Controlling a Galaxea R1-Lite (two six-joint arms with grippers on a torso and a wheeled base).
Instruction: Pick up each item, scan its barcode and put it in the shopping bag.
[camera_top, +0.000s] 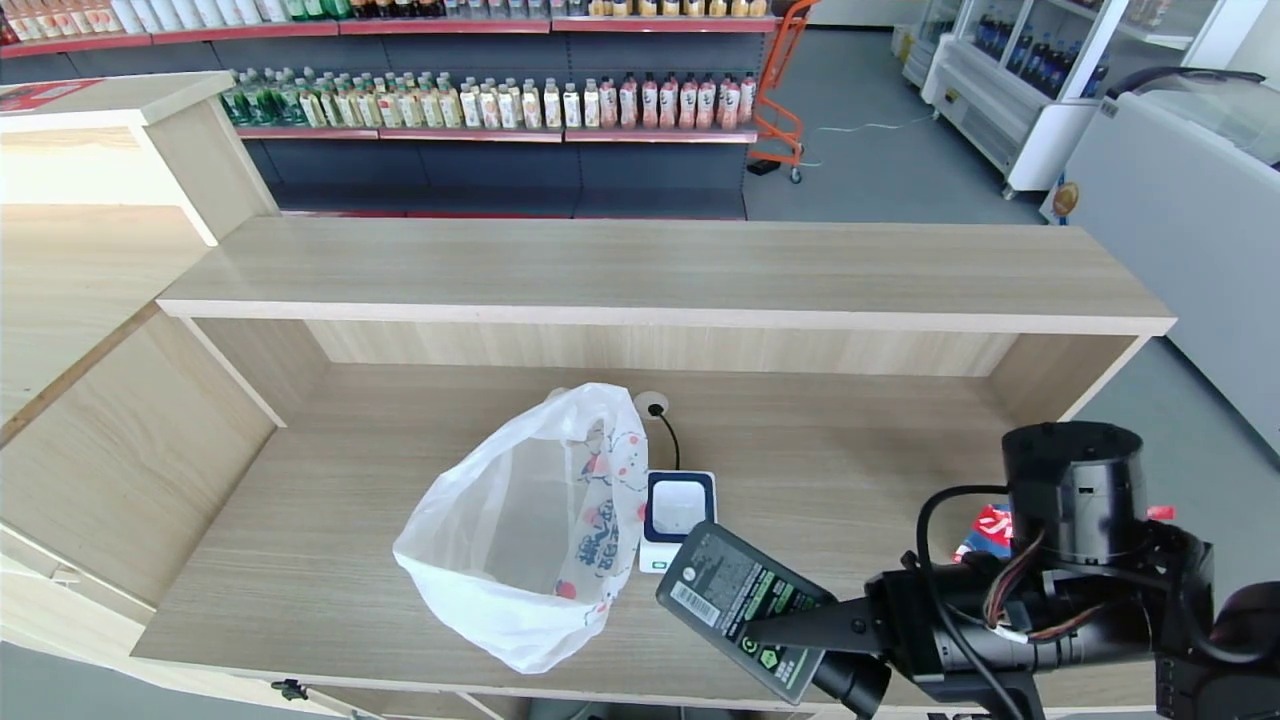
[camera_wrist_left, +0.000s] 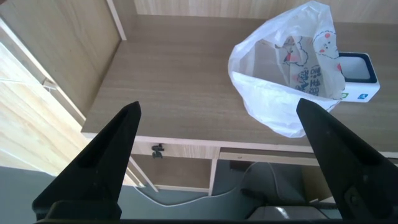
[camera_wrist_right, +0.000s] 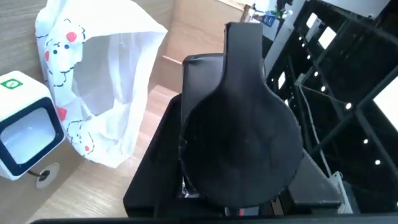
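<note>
My right gripper (camera_top: 775, 630) is shut on a dark flat packet (camera_top: 735, 600) with a white barcode label and green marks. It holds the packet tilted well above the counter's front edge, beside the white-and-blue scanner (camera_top: 678, 508). The white plastic shopping bag (camera_top: 520, 530) stands open to the left of the scanner. In the right wrist view the gripper (camera_wrist_right: 242, 56) clamps the packet (camera_wrist_right: 158, 168), with the bag (camera_wrist_right: 106, 87) and scanner (camera_wrist_right: 25, 130) beyond. My left gripper (camera_wrist_left: 217, 168) is open and holds nothing, out past the counter's front edge, facing the bag (camera_wrist_left: 292, 68) and scanner (camera_wrist_left: 359, 71).
A red and blue item (camera_top: 988, 530) lies on the counter partly hidden behind my right arm. The wooden counter (camera_top: 350, 480) has a raised shelf (camera_top: 660, 270) at the back and side walls. The scanner's cable runs to a hole (camera_top: 652, 405) behind it.
</note>
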